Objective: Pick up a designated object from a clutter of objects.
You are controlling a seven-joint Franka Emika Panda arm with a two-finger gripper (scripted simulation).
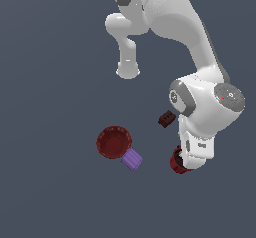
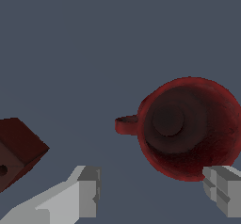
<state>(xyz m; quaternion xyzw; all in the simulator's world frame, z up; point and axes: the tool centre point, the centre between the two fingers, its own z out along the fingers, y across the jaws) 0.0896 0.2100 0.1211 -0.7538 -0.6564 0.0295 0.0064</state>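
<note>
The designated object, a small dark red cup (image 2: 188,126) with a dark inside and a small handle nub (image 2: 126,124), stands upright on the floor. In the exterior view the cup (image 1: 176,163) is mostly hidden under my hand, at the exterior view's right. My gripper (image 2: 153,190) (image 1: 192,162) hovers just above the cup and is open. Its two grey fingertips (image 2: 87,190) stand wide apart with nothing between them. One fingertip sits close to the cup's rim. The rest of the clutter of objects lies nearby.
A wide red bowl (image 1: 114,142) with a purple object beside it lies toward the exterior view's left of the cup. A tiny dark brown block (image 1: 167,118) (image 2: 16,150) rests close beside my wrist. The floor is plain grey.
</note>
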